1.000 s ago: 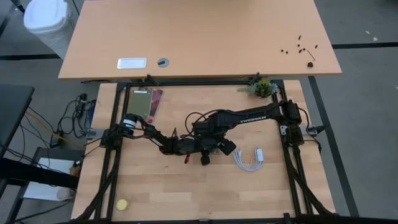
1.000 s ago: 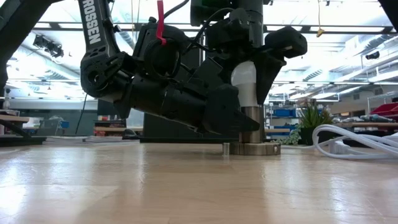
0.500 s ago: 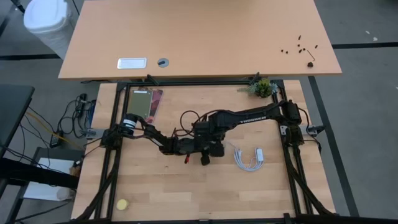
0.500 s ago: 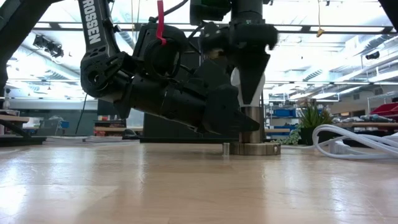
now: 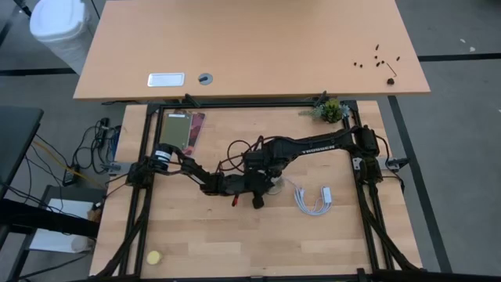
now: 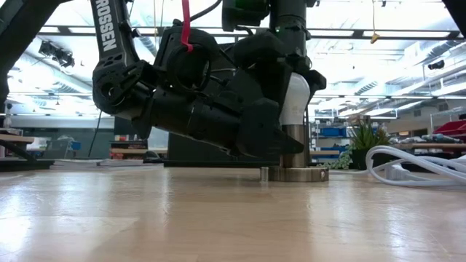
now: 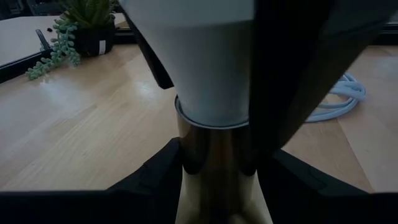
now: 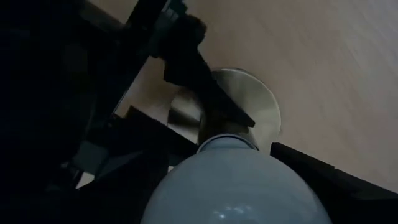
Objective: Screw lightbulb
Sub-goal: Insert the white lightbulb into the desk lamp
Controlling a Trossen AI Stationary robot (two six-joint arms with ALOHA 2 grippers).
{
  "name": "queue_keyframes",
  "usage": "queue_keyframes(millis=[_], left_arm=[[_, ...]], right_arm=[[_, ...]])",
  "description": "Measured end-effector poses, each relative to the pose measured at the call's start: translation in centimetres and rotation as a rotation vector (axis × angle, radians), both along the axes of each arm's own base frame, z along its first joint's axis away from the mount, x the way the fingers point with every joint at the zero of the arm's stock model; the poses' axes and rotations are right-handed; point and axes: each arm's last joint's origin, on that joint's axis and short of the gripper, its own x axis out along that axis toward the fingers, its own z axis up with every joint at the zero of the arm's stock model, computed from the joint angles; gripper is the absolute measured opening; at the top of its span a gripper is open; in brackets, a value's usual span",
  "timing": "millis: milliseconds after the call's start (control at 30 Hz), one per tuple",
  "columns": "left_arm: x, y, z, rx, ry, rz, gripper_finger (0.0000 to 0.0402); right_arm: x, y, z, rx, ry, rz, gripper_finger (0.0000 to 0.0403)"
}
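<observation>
1. The bulb (image 6: 295, 98) is standing upright in the metal socket (image 6: 294, 166), near the middle of the pale wood-slat desk (image 5: 203, 243). It is smooth, matte white and pear-shaped, its narrow end going down into the socket's shiny cylindrical collar.
2. The socket is sitting on a flat, round, brushed silvery base, which is resting on the desk.
3. The left claw (image 7: 214, 180) is lying low at the socket, its dark fingers (image 7: 155, 171) pinching the shiny collar from both sides just under the bulb.
4. The right claw (image 8: 245, 180) is coming down from above, its dark fingers (image 8: 317, 168) pinching the bulb's rounded white top.
5. In the high view both dark arms are meeting over the socket, the left arm (image 5: 180, 166) reaching in from the left side and the right arm (image 5: 313, 146) from the right.
6. White lettering reading "TROSSEN" is running along the right arm in the high view; part of the same word is showing on a dark link in the low view.
7. A coiled glossy white cable (image 5: 313, 200) is lying just beside the socket, on the right arm's side.
8. A small potted plant (image 5: 332, 111) with trailing green strands is standing at the desk's far edge.
</observation>
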Motion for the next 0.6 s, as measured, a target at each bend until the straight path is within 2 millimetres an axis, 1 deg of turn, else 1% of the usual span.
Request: queue_keyframes(millis=[200,400,500,600], left_arm=[[0.0,0.0,0.0,0.001,0.002,-0.004,0.0187],[0.1,0.0,0.0,-0.002,0.001,-0.007,0.0187],[0.1,0.0,0.0,-0.002,0.001,-0.007,0.0187],[0.1,0.0,0.0,-0.002,0.0,-0.007,0.0187]], right_arm=[[0.0,-0.1,0.0,0.039,0.002,0.089,0.0317],[0.2,0.0,0.6,0.048,-0.013,0.243,0.0327],[0.5,-0.1,1.1,0.036,-0.039,0.356,0.0326],[0.5,-0.1,1.3,0.018,-0.055,0.535,0.0325]])
